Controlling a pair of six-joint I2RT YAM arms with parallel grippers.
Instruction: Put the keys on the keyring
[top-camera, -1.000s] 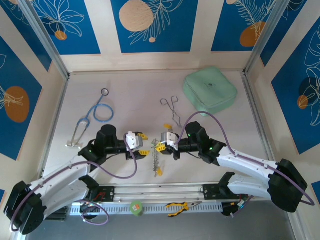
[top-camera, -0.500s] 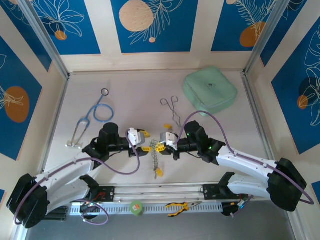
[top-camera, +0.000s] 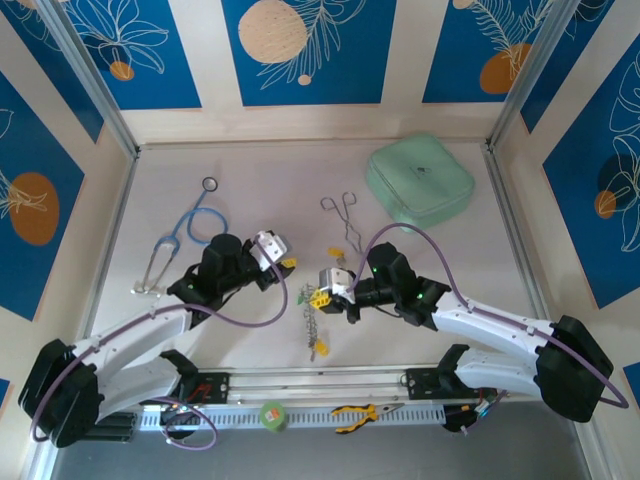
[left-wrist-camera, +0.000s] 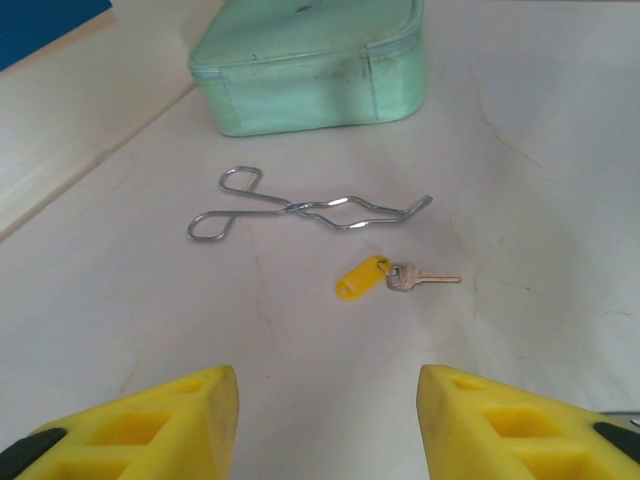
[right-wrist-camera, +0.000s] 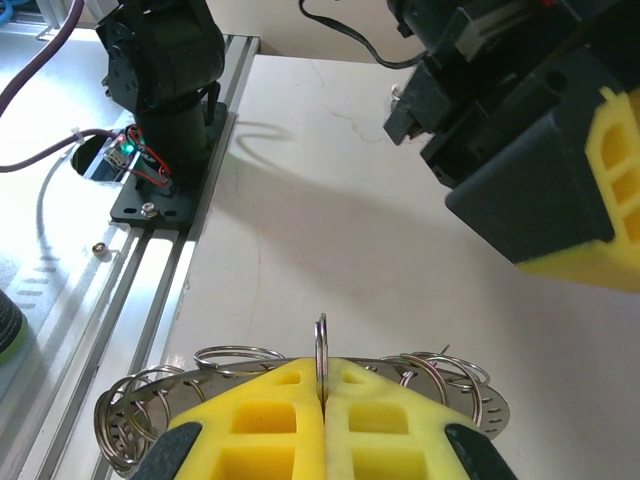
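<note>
A loose key with a yellow tag (left-wrist-camera: 362, 277) lies flat on the table just below the forceps, ahead of my left gripper (left-wrist-camera: 328, 420). That gripper is open with nothing between its yellow fingers. From above, the left gripper (top-camera: 284, 260) hovers just left of this key (top-camera: 336, 252). My right gripper (right-wrist-camera: 322, 375) is shut on one small split ring that stands upright on the rim of the silvery keyring (right-wrist-camera: 140, 400). In the top view the keyring (top-camera: 311, 322) hangs edge-on below the right gripper (top-camera: 320, 295), with a yellow key (top-camera: 320, 347) at its lower end.
Silver forceps (left-wrist-camera: 300, 208) lie beyond the loose key, and a pale green case (left-wrist-camera: 310, 60) sits behind them at the back right (top-camera: 420, 180). A blue-tubed stethoscope (top-camera: 190, 225) lies at the left. Yellow-handled pliers (top-camera: 355, 412) rest on the front rail.
My left gripper has moved level toward the back of the table, and its jaws have narrowed a little. The right gripper has kept its hold on the keyring.
</note>
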